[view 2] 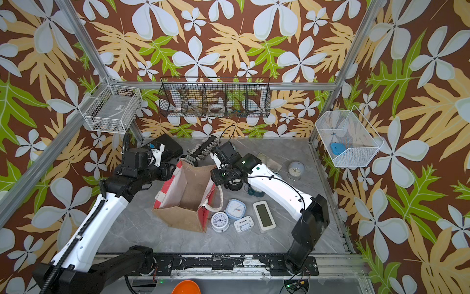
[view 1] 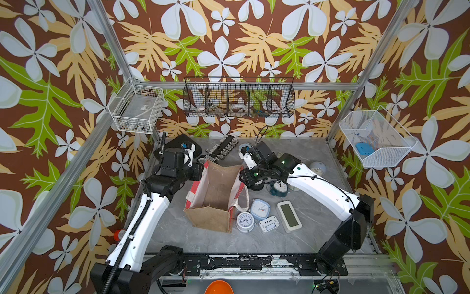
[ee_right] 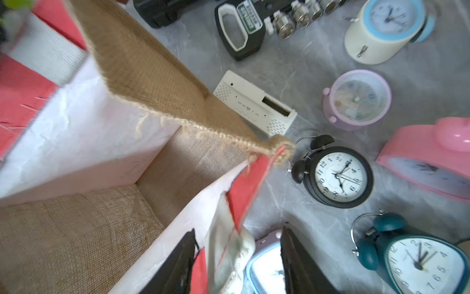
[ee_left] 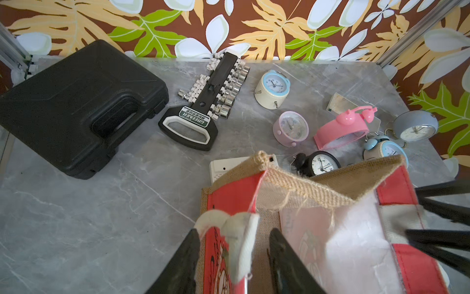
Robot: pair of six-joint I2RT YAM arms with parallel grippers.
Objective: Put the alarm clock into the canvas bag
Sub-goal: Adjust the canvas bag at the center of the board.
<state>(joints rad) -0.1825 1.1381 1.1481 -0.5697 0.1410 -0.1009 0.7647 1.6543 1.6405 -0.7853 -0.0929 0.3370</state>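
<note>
1. In both top views, a boxy tan burlap canvas bag with red-and-white striped sides (view 1: 211, 219) (view 2: 180, 219) stands open-mouthed on the grey marbled table (view 1: 193, 241). Alarm clocks lie around it, with a round white alarm clock (view 1: 245, 221) just beside it.
2. Left wrist view: the left gripper (ee_left: 234, 233) straddles a striped side wall and its white strap handle (ee_left: 241, 244), jaws apart, not pinching.
3. Right wrist view: the right gripper (ee_right: 239, 229) straddles the opposite wall, jaws apart. The bag's inside looks empty. A black twin-bell alarm clock (ee_right: 338, 177) sits near its corner.
4. Judgement: this is the bag-readying step, and no clock is lifted. Next, one gripper must clear the rim without snagging the strap, then reach a clock.
</note>
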